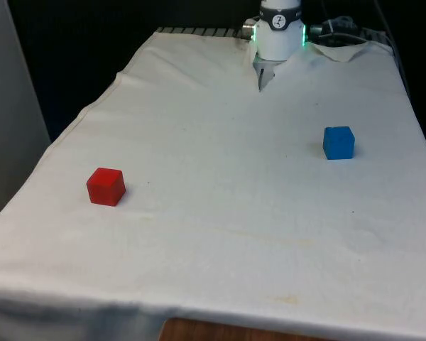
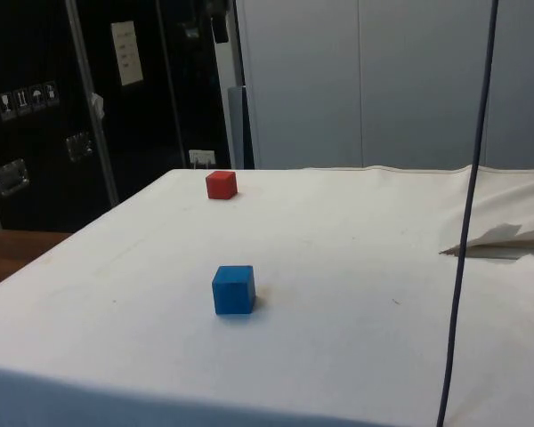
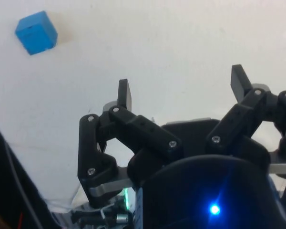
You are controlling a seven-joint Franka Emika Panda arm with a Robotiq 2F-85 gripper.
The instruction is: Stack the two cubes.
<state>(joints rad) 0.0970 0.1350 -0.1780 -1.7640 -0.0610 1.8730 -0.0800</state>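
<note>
A red cube [image 1: 105, 186] rests on the white cloth toward the front view's left, and it sits far across the table as a red cube [image 2: 221, 184] in the side view. A blue cube [image 1: 338, 142] lies toward the front view's right; it is the near blue cube [image 2: 233, 289] in the side view. The two cubes are far apart. My gripper [image 3: 183, 90] hangs high above the cloth, open, with nothing between its fingers [image 3: 125, 94]. The blue cube [image 3: 36, 32] lies well off to one side of it.
The white cloth [image 1: 220, 213] covers the table, wrinkled near the robot base [image 1: 279, 32]. A dark cable [image 2: 467, 222] hangs down in the side view. Dark cabinets [image 2: 71, 107] stand behind the table's far side.
</note>
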